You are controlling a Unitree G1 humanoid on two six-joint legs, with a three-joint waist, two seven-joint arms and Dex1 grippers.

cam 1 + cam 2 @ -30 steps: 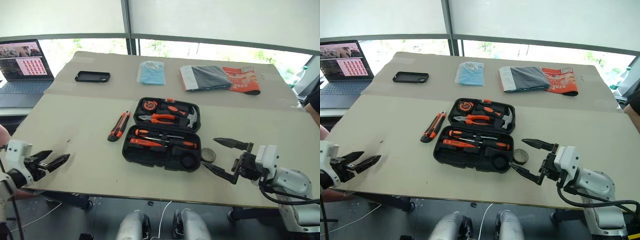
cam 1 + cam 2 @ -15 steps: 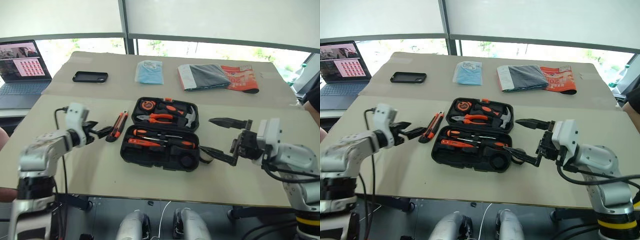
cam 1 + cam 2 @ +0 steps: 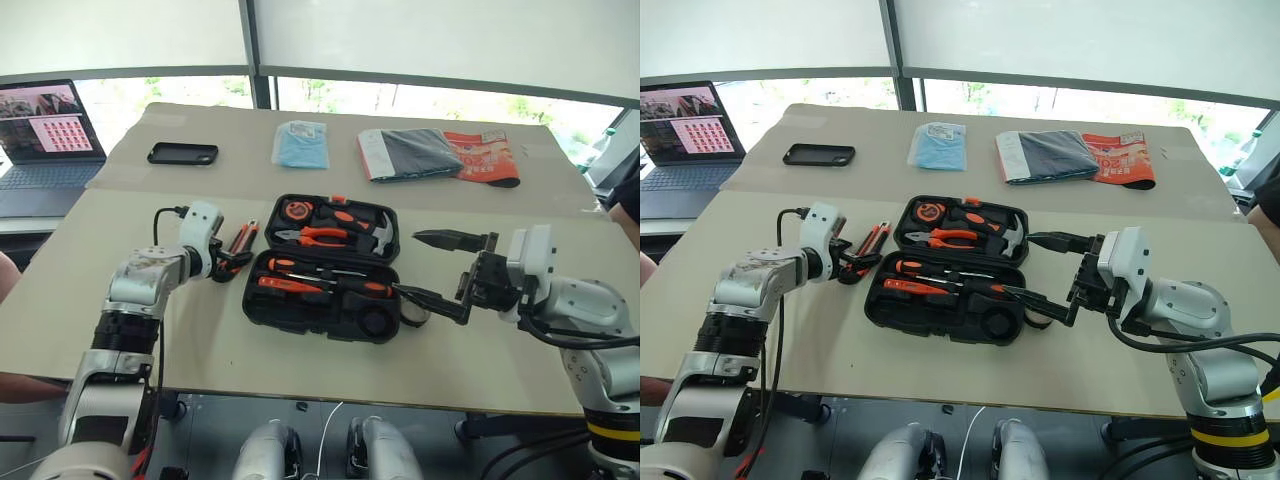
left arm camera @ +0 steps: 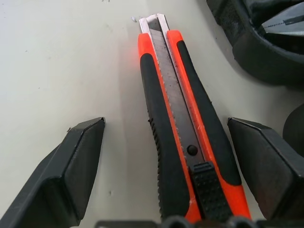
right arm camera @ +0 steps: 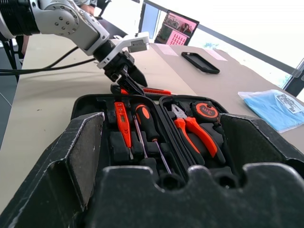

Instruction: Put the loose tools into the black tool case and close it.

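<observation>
One open tool case (image 3: 320, 318), one utility knife (image 4: 183, 137) on the table beside it, and one small tape roll (image 3: 415, 315) by its other side. Inside the case: three screwdrivers (image 5: 122, 126), one pair of pliers (image 3: 312, 236), one hammer (image 3: 380, 233) and one tape measure (image 3: 298, 210). Further back on the one table (image 3: 520, 260): one phone (image 3: 184, 153), one blue packet (image 3: 301, 144), one folded grey cloth (image 3: 412, 154), one red booklet (image 3: 487, 158); one laptop (image 3: 42, 135) stands off to the side.

The small dark tape roll (image 3: 414, 311) is partly hidden behind the right end effector (image 3: 437, 267).
</observation>
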